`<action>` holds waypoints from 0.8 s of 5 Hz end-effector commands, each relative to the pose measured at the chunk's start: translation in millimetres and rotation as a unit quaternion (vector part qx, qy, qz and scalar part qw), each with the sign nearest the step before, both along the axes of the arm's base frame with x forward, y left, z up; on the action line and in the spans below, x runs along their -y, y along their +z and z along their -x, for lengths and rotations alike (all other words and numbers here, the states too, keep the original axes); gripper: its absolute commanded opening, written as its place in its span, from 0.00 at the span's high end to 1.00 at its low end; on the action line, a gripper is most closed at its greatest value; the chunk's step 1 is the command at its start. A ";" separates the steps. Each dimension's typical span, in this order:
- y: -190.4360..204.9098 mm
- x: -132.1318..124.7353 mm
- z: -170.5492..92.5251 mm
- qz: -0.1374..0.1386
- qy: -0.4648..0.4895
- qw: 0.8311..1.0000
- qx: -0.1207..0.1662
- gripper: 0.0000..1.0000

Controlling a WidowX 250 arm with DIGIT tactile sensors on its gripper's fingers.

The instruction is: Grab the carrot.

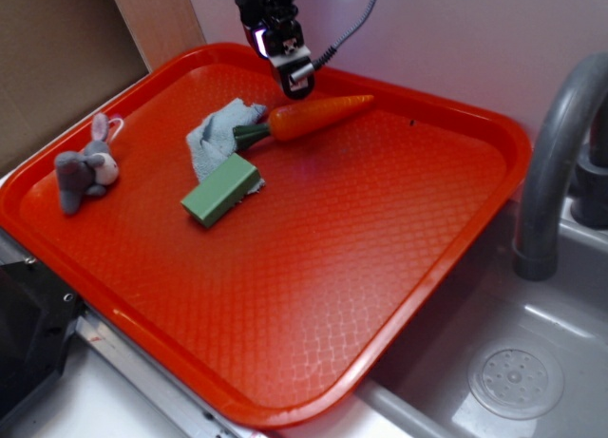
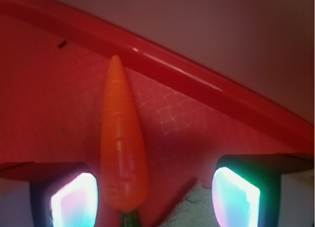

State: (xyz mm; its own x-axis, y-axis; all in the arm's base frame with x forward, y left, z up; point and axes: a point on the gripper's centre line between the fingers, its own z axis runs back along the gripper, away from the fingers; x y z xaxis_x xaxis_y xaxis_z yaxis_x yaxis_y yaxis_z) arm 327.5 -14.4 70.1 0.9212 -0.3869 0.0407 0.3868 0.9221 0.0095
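Observation:
The orange carrot lies on the red tray near its far rim, pointed tip to the right, dark green stem resting by a grey-blue cloth. My gripper hangs just above and behind the carrot's thick end. In the wrist view the carrot runs up the frame between the two glowing fingertips, closer to the left one. The gripper is open and touches nothing.
A green rectangular block lies on the cloth's near corner. A small grey toy rabbit sits at the tray's left side. A grey faucet and sink basin are to the right; the tray's rim passes just beyond the carrot tip.

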 end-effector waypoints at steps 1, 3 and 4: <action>-10.9 12.5 4.5 -0.014 -0.016 1.000 -0.002 0.00; -30.5 19.9 12.0 -0.041 -0.025 0.999 -0.025 0.00; -36.9 22.6 15.0 -0.024 -0.028 0.999 -0.037 0.00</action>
State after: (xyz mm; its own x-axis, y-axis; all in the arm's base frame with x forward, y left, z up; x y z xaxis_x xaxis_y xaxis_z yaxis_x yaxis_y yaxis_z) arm 311.1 -32.9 25.2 0.9050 -0.4183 -0.0781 0.4205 0.9072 0.0143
